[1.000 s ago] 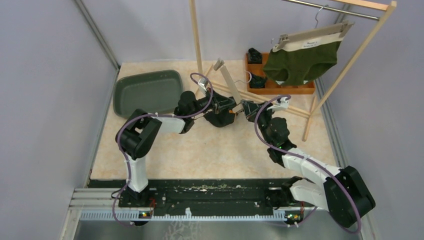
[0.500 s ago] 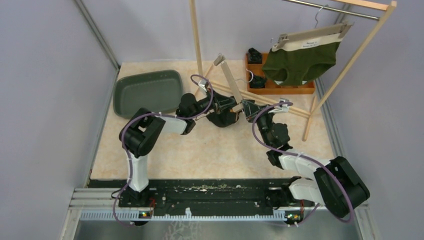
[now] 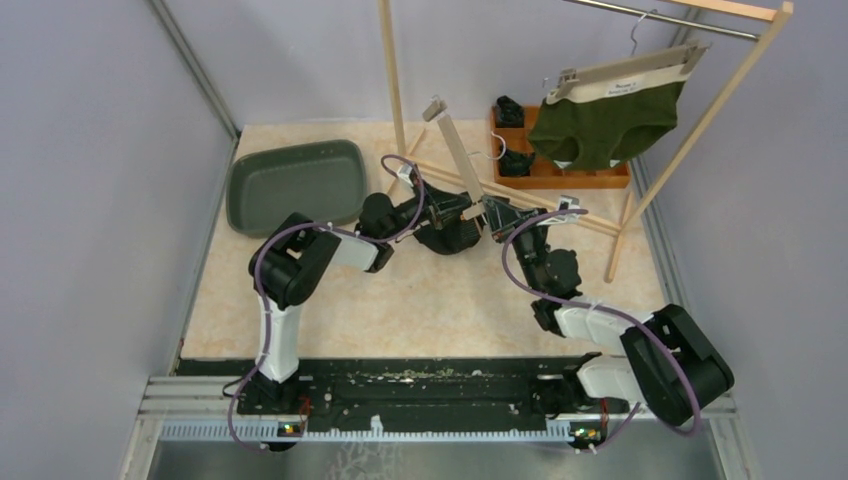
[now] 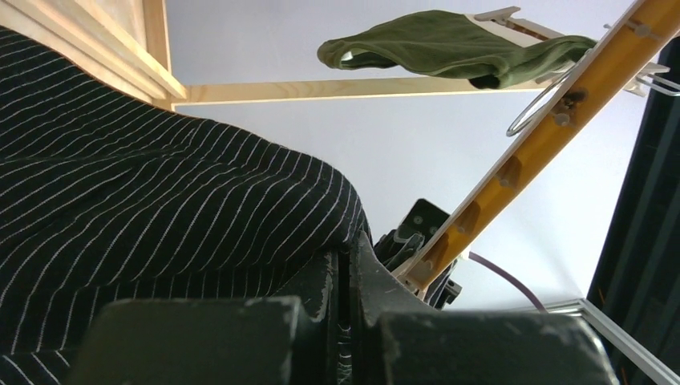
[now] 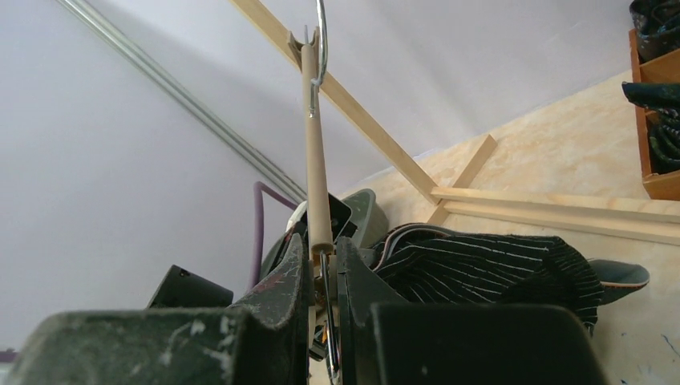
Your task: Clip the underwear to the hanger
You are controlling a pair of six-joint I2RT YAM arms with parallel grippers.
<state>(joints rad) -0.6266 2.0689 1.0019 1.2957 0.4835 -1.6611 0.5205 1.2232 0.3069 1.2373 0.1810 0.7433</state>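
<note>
The black pinstriped underwear [image 3: 447, 234] hangs bunched above mid-table; it also shows in the left wrist view [image 4: 160, 200] and the right wrist view [image 5: 489, 269]. My left gripper [image 3: 452, 212] is shut on its fabric edge [image 4: 350, 273]. A wooden clip hanger [image 3: 455, 150] stands tilted, one end up and back, the other low between the arms. My right gripper [image 3: 492, 213] is shut on its lower clip end [image 5: 319, 257]; the bar [image 5: 313, 144] rises to its metal hook. In the left wrist view the hanger [image 4: 529, 152] slants just right of the fabric.
A grey-green tray [image 3: 295, 183] sits at the back left. A wooden clothes rack [image 3: 395, 90] spans the back, with green underwear [image 3: 605, 125] hanging on another hanger at the right. A wooden box [image 3: 560, 172] with dark garments sits beneath. Rack base bars [image 3: 560, 205] cross behind the grippers.
The hanger's free end has swung up and back, standing steeper. Both grippers have turned a little over the black underwear.
</note>
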